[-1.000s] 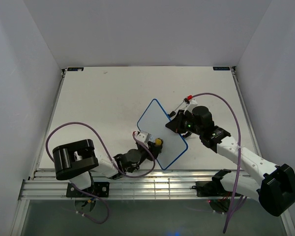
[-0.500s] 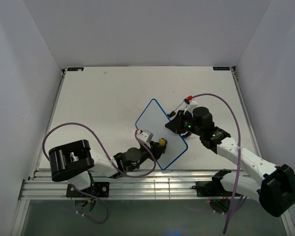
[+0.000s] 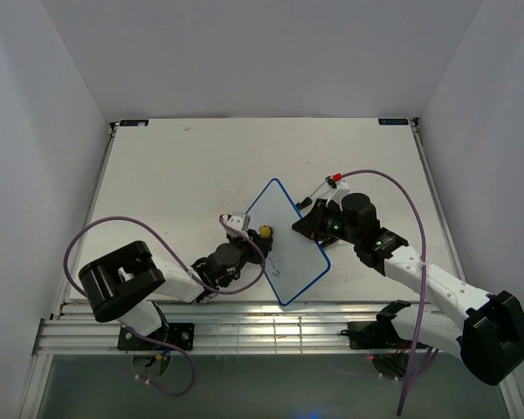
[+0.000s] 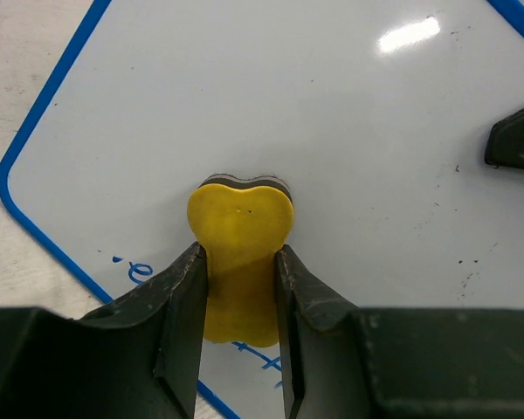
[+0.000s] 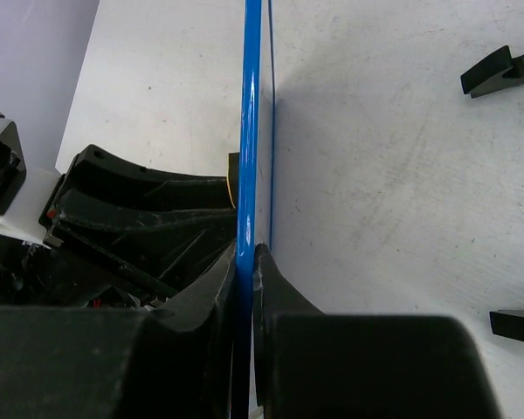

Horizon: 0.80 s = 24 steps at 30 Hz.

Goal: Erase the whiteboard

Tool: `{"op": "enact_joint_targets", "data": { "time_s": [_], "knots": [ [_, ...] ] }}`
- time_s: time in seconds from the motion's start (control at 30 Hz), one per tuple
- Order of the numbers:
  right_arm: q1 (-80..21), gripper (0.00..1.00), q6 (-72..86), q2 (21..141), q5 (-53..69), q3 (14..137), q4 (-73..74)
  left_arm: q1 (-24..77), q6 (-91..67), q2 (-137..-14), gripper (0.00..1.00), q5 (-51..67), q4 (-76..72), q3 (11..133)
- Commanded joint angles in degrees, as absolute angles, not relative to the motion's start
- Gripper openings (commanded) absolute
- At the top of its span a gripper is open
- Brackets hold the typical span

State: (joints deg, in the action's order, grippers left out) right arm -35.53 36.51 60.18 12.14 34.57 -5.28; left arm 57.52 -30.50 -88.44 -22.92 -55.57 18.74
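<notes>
The whiteboard is held tilted over the table, white with a thin blue rim. My left gripper is shut on a small yellow eraser and presses it on the board's left part. In the left wrist view the eraser sits squeezed between the fingers, flat on the whiteboard. Blue writing remains beside and below the eraser, near the rim. My right gripper is shut on the board's right edge; in the right wrist view both jaws of this gripper pinch the blue rim edge-on.
Purple cables loop from both arms over the table's front. Aluminium rails run along the near edge and white walls close in the sides. A black piece shows at the right of the board.
The left gripper has dragged the eraser up and to the left across the board, its arm swinging left. The board turned slightly. The right gripper kept its grip on the rim.
</notes>
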Motion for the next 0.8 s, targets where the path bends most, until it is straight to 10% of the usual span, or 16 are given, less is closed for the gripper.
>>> {"op": "enact_joint_targets", "data": {
  "time_s": [0.0, 0.77],
  "knots": [
    [-38.32, 0.08, 43.42, 58.8, 25.75, 35.42, -16.43, 61.94, -30.24, -88.95, 0.02, -18.89, -51.85, 21.53],
    [-38.32, 0.08, 41.57, 56.16, 19.96, 36.12, -12.13, 72.16, -29.61, -85.7, 0.02, -29.7, -46.5, 20.24]
  ]
}}
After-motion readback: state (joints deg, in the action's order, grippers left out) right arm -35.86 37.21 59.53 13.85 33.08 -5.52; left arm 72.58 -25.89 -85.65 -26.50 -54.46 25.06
